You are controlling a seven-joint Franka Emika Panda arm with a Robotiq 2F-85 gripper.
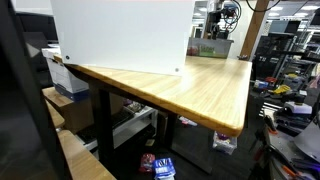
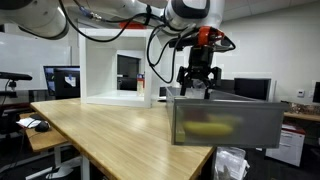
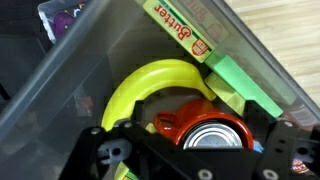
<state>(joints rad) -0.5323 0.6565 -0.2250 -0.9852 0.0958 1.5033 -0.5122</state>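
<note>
Wrist view looks down into a clear bin (image 3: 60,90) holding a banana (image 3: 150,85), a butter box (image 3: 190,35) and a red cup (image 3: 200,118). In an exterior view the gripper (image 2: 197,90) hangs just above the bin at a corner of the wooden counter (image 2: 110,130), fingers spread wide, holding nothing. Behind stand office monitors (image 2: 60,80).

Clear bin (image 3: 55,95) holds yellow banana (image 3: 150,85), butter box (image 3: 190,35), green block (image 3: 250,90); red mug (image 3: 212,128) just beside banana.
</note>
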